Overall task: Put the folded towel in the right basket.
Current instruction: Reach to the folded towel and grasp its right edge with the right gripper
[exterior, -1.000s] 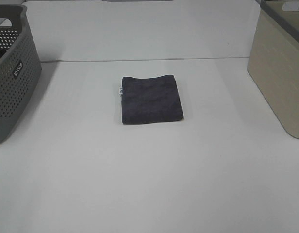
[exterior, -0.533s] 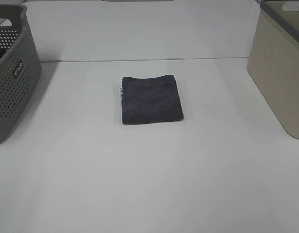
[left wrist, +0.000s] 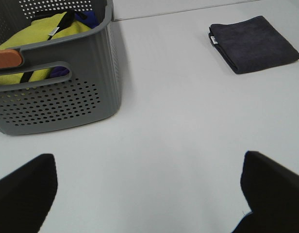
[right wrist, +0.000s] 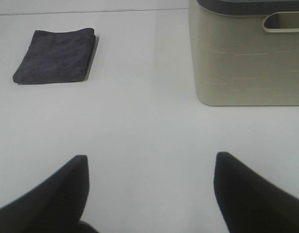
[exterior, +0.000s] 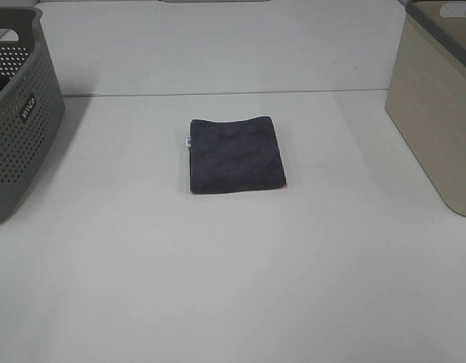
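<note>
The dark grey folded towel [exterior: 235, 154] lies flat on the white table [exterior: 233, 287], about midway between the two baskets and well apart from both. A small white tag [exterior: 188, 141] shows on its left edge. The right basket [exterior: 437, 113], beige with a dark rim, stands at the far right edge of the table. At the far left stands a perforated grey basket [exterior: 21, 113], and the left wrist view shows a yellow cloth [left wrist: 42, 43] bundled inside it. The left gripper [left wrist: 149, 194] hangs over bare table near the grey basket, its fingers spread wide with nothing between them. The right gripper [right wrist: 149, 189] is likewise spread wide and holding nothing, over bare table on the near side of the beige basket.
</note>
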Available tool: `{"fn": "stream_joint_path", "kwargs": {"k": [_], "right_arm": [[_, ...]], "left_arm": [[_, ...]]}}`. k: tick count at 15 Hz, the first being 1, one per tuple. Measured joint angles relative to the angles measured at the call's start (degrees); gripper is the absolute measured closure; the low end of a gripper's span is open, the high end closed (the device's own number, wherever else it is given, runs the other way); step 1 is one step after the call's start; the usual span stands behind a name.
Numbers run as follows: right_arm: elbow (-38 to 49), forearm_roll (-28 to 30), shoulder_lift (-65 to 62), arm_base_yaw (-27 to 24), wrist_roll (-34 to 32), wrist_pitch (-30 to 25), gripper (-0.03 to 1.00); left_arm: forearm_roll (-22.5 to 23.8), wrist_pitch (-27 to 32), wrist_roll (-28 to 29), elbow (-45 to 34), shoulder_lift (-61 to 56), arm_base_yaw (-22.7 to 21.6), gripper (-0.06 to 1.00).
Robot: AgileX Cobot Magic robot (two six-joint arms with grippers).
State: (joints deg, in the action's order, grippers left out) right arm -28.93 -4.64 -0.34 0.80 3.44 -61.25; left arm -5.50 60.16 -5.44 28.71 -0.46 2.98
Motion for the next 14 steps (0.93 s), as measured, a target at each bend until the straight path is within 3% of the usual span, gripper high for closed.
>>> {"fn": "stream_joint_path", "kwargs": {"k": [14], "right_arm": [[0.0, 0.0, 0.0, 0.0, 0.0, 0.0, 0.28]], "left_arm": [[0.0, 0.0, 0.0, 0.0, 0.0, 0.0, -0.03]]}}
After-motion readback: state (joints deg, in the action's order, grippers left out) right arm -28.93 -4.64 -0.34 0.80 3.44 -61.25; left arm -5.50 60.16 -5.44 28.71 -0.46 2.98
